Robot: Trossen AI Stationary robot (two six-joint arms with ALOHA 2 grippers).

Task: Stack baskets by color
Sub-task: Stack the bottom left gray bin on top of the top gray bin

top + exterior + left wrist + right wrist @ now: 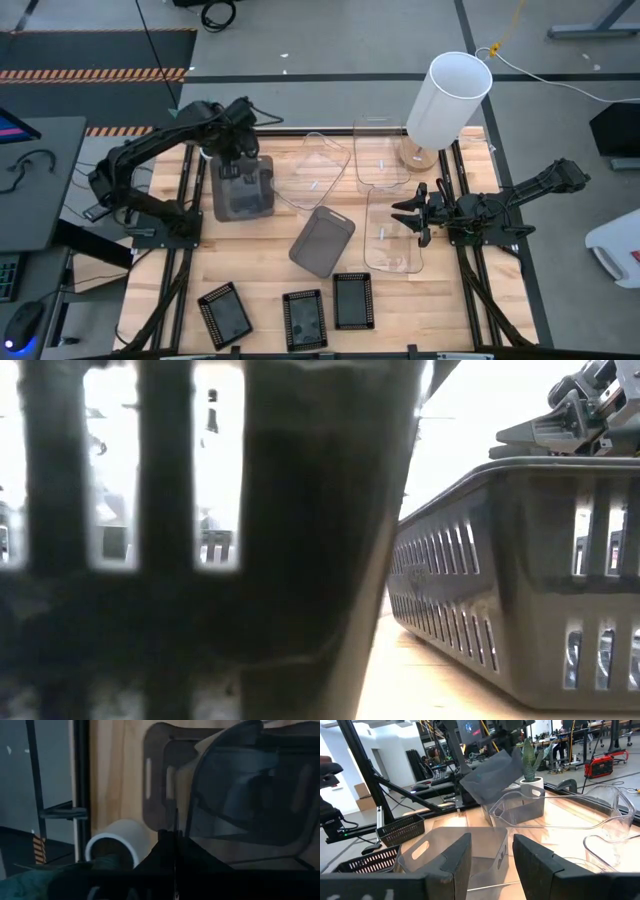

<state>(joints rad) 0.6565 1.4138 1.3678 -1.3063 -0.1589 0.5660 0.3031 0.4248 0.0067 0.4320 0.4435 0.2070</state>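
We've got the left gripper [238,160] clamped on a smoky grey translucent plastic basket [243,190], far left, tilted. Right gripper [418,212] open, empty. Next, probably set it back down on the left side.

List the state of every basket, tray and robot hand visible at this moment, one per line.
Left hand: shut on the rim of a smoky grey translucent basket, tilted in the wrist view.
Right hand: open, at the edge of a clear transparent basket.
Second grey basket: lying skewed at table centre.
Three black mesh trays: unstacked, side by side.
Tall white cylinder: upright.
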